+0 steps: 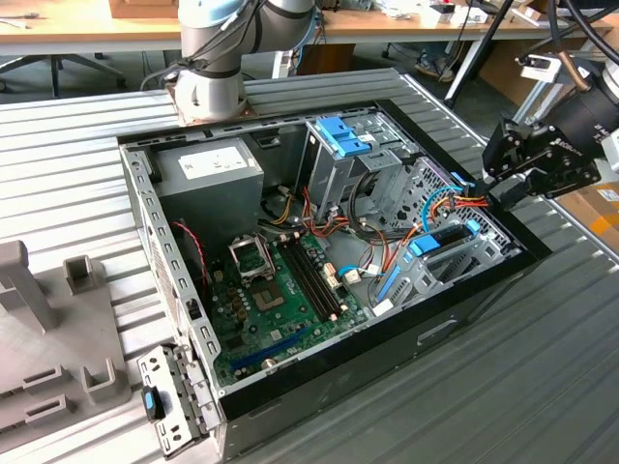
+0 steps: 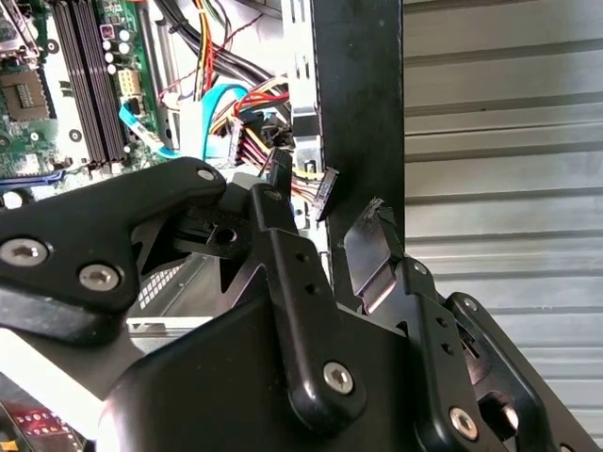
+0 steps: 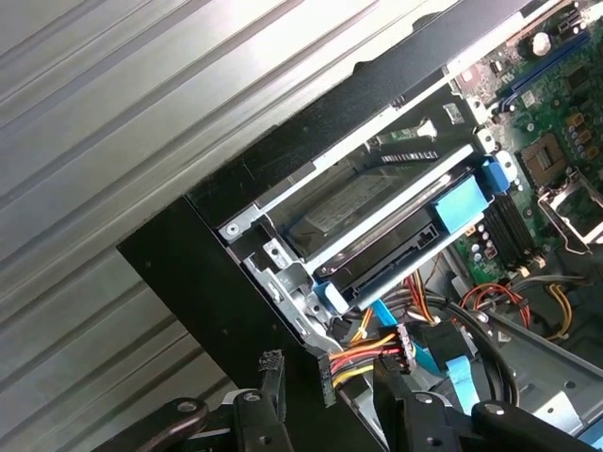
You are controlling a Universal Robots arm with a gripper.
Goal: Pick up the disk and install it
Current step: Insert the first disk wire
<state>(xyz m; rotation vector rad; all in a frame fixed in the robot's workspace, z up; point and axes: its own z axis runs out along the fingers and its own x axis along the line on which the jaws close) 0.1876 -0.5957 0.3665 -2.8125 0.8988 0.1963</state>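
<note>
My gripper (image 2: 328,193) stands with its fingers (image 2: 283,254) spread, gripping nothing. Between the tips sits a wire connector (image 2: 316,185) just beside the black case wall (image 2: 358,94). The motherboard (image 2: 66,85) lies at my ten o'clock, a blue cable (image 2: 212,102) at eleven, the ribbed table (image 2: 509,141) at two.

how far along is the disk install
Done: the disk already lies slotted into the corner of the case. In hand: nothing; the gripper is open, with a loose cable connector between its fingers in both wrist views. Left: whether the disk is fully seated cannot be told.
</note>
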